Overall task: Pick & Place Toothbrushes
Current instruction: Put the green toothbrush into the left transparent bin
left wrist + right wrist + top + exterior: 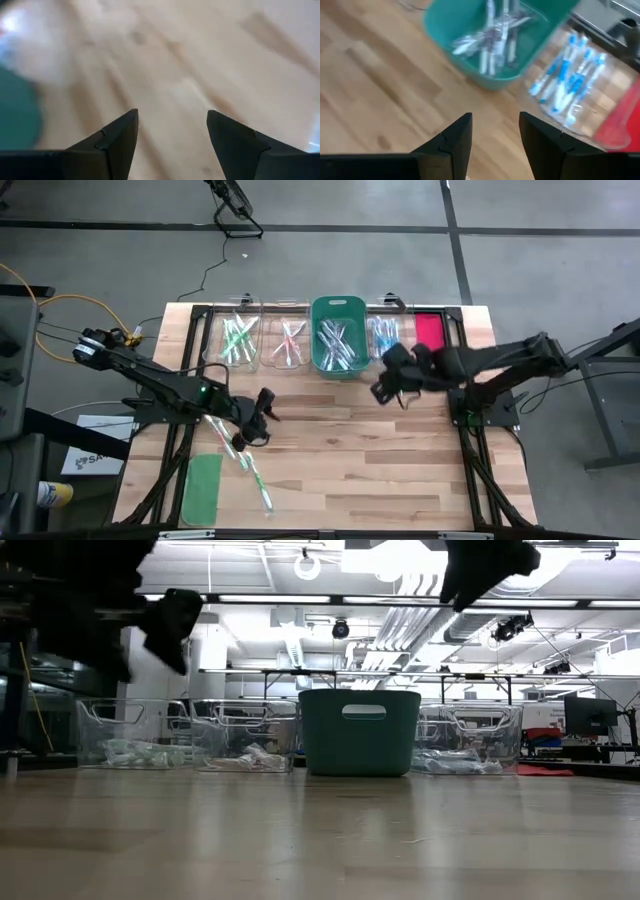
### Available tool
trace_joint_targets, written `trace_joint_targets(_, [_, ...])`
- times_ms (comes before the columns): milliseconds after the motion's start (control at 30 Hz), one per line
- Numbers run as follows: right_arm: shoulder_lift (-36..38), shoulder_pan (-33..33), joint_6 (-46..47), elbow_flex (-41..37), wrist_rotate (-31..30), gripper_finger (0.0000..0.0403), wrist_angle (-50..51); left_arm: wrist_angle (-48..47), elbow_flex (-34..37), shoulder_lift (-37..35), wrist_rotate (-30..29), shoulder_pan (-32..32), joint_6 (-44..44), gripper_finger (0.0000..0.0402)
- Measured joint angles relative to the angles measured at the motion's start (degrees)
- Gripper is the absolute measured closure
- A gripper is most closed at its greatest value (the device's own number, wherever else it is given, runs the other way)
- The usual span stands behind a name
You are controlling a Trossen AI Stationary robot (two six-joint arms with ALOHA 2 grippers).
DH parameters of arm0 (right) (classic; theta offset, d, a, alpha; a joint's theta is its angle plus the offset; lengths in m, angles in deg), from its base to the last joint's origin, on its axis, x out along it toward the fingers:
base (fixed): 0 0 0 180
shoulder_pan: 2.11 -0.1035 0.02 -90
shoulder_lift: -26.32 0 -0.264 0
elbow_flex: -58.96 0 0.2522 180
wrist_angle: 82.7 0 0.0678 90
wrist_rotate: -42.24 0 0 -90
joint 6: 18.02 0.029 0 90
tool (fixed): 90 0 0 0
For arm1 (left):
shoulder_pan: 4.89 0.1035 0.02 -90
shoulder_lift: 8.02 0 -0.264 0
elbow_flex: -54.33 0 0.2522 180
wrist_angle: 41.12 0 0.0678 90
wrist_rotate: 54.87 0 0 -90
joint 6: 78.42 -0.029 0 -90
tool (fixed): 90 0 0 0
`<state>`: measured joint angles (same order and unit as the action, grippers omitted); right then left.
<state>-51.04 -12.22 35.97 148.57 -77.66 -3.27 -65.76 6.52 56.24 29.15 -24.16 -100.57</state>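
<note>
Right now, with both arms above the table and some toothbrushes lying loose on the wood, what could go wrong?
1. The left gripper hovers with open jaws beside the loose toothbrushes; a low pass might sweep them toward the table edge.
2. The right gripper, empty, hangs close to the green bin and the clear bin of blue brushes; it could bump either one.
3. The green cloth lies near the front edge and could be pushed off.

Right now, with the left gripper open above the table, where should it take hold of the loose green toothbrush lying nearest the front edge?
Grip the green toothbrush mid-handle, coming straight down from above. It lies flat on the table, angled diagonally, so the left gripper should probably turn its fingers across the thin handle. Another toothbrush lies close beside its upper end, so stay low on the handle.
</note>
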Motion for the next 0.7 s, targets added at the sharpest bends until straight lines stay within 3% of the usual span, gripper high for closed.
trace_joint_targets(200, [-2.6, -10.0, 5.1, 0.0, -7.9, 0.0247, -2.6, -2.5, 0.0, 1.2, 6.1, -4.8, -0.9, 0.0172])
trace_joint_targets(500, [-8.0, -15.5, 7.8, 0.0, -7.8, 0.0247, -5.0, -2.6, 0.0, 2.4, 4.9, -14.3, 5.5, 0.0172])
trace_joint_targets(700, [-10.3, -15.8, 7.8, 0.0, -7.5, 0.0247, -7.5, -2.0, 0.0, 7.2, 2.9, -17.9, 9.9, 0.0172])
